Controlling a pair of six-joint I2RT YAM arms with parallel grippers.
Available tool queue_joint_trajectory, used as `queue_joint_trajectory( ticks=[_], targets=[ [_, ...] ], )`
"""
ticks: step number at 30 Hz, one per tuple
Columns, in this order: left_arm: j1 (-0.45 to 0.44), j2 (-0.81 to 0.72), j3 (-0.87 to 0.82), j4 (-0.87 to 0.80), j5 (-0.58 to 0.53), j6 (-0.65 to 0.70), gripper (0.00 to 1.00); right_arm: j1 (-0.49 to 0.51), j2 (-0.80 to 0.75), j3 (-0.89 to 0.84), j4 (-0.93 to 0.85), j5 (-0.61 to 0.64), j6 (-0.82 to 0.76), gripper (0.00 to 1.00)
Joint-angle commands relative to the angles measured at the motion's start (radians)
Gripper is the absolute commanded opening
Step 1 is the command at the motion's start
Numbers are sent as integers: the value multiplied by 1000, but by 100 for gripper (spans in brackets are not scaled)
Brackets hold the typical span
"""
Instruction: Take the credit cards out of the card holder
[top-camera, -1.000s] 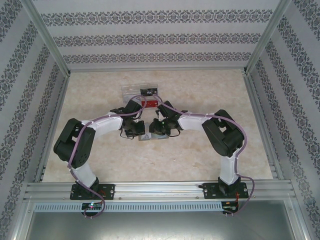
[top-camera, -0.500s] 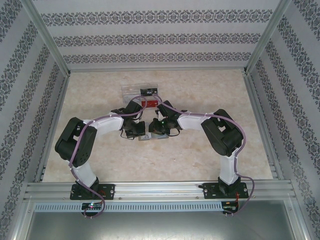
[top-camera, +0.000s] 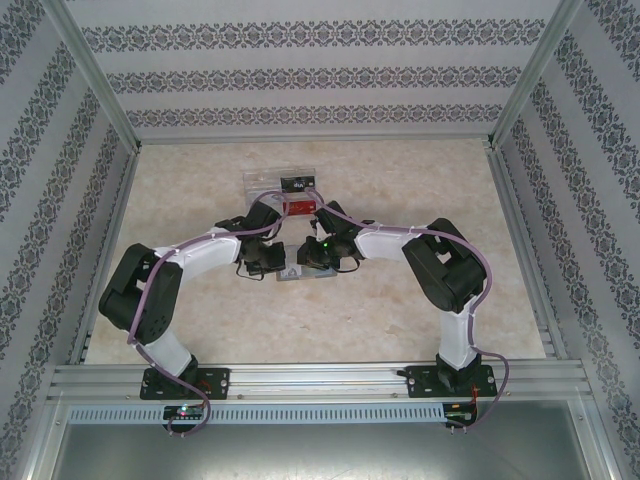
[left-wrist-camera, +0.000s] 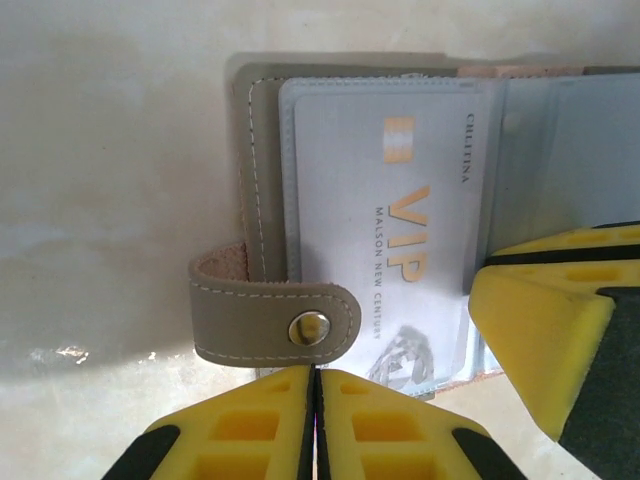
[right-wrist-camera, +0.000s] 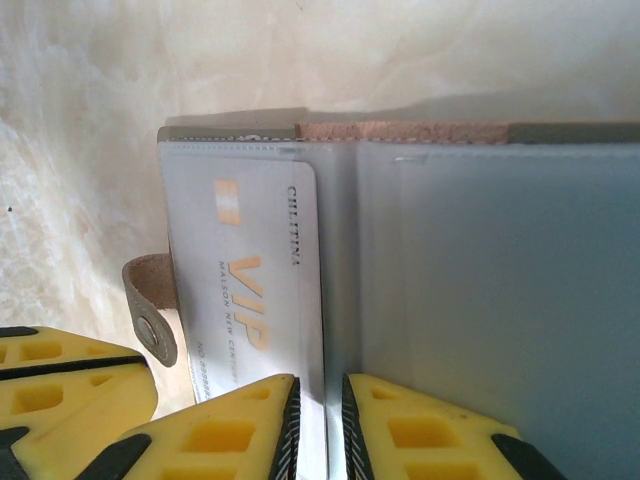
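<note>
Our left claw (left-wrist-camera: 315, 385) is pinched shut on nothing we can see, beside the strap (left-wrist-camera: 270, 322). Our right claw (right-wrist-camera: 320, 400) is nearly closed on a sleeve edge of the open holder (left-wrist-camera: 262, 170). A red card (top-camera: 297, 206) and a black card (top-camera: 297, 183) lie at the far tray (top-camera: 260, 183); the VIP card (left-wrist-camera: 390, 240) sits sleeved, yet to be pulled.

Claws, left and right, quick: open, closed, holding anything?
Left claw: closed, nothing visibly held, beside the snap strap of the card holder.
Right claw: partly open, astride the sleeve edge beside the VIP card.
</note>
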Motion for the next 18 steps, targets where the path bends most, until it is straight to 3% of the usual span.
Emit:
queue_joint_trajectory(
  ticks=[1,18],
  targets=[
    [8,32,3,-2,9,-3,9,0,7,5,-12,7,-7,21],
    [-6,84,16,81,112,-18,8,5,21,11,-8,2,0,21]
  ],
)
